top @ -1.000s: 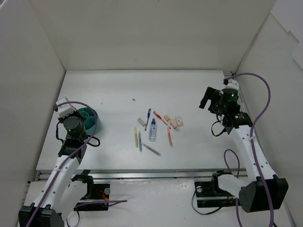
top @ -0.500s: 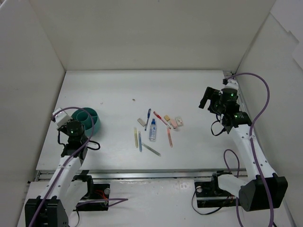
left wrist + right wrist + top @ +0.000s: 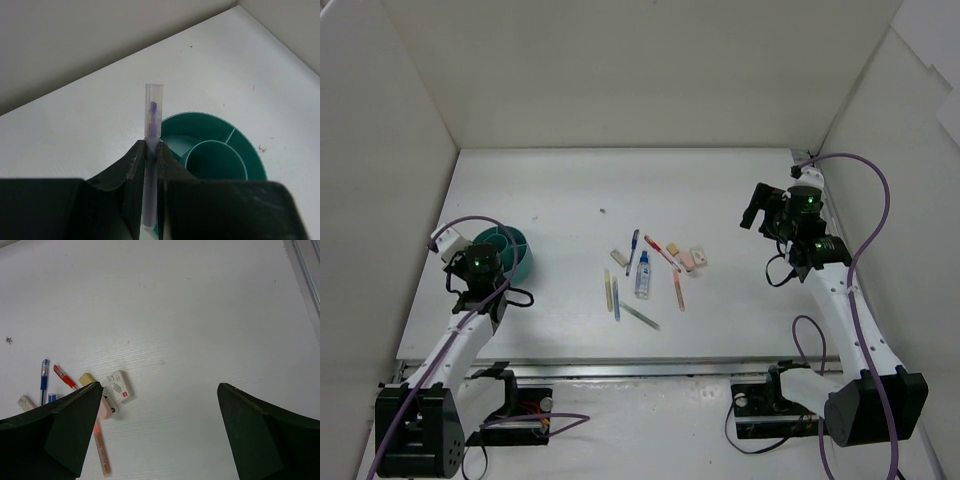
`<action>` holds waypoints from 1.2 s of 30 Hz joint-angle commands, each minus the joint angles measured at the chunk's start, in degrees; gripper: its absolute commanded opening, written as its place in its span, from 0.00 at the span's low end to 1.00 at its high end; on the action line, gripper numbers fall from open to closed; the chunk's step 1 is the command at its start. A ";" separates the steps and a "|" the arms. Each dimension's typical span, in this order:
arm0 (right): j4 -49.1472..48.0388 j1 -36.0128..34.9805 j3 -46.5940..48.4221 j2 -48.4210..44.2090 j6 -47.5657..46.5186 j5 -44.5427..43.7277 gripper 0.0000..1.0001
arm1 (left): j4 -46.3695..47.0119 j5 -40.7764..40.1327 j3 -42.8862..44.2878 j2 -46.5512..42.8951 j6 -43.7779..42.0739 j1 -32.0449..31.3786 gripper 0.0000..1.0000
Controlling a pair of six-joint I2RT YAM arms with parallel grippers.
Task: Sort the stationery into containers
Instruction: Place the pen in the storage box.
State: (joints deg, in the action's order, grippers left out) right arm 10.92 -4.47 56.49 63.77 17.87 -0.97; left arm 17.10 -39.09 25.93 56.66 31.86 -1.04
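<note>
In the left wrist view my left gripper (image 3: 151,145) is shut on a translucent purple pen (image 3: 152,112) that sticks out beyond the fingertips. It hangs over the near-left rim of the teal container (image 3: 252,157), which has a smaller cylinder (image 3: 215,160) inside. From above, that gripper (image 3: 480,262) sits at the container's (image 3: 512,252) left side. The other stationery lies mid-table: a blue pen (image 3: 633,250), a blue-capped tube (image 3: 642,275), a red pen (image 3: 660,252), a pink pencil (image 3: 678,290) and erasers (image 3: 687,260). My right gripper (image 3: 757,212) is open above bare table, right of a white eraser (image 3: 119,386).
White walls enclose the table on the left, back and right. A yellow pencil (image 3: 606,290), a blue pencil (image 3: 616,300) and a grey pen (image 3: 641,317) lie at the pile's near side. A tan eraser (image 3: 87,379) lies next to the red pen (image 3: 65,377).
The left arm has moved mainly downward, with the pen still held. The right arm has not moved.
</note>
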 commanded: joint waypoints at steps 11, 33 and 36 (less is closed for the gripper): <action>-3.18 0.43 1.78 1.18 -0.82 -0.17 0.98 | 4.25 -2.75 4.04 -2.00 0.49 0.34 0.00; -3.10 0.34 1.43 0.92 -0.47 0.00 0.98 | -2.33 -1.34 4.92 3.81 9.54 0.34 0.16; -3.18 0.43 1.61 1.10 -0.46 0.45 0.98 | -2.86 -0.46 3.87 1.26 8.75 0.34 0.19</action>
State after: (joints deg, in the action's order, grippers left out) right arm 10.87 -4.47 56.49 64.77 17.72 -0.97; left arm 13.89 -39.90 29.65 60.82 39.68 -1.04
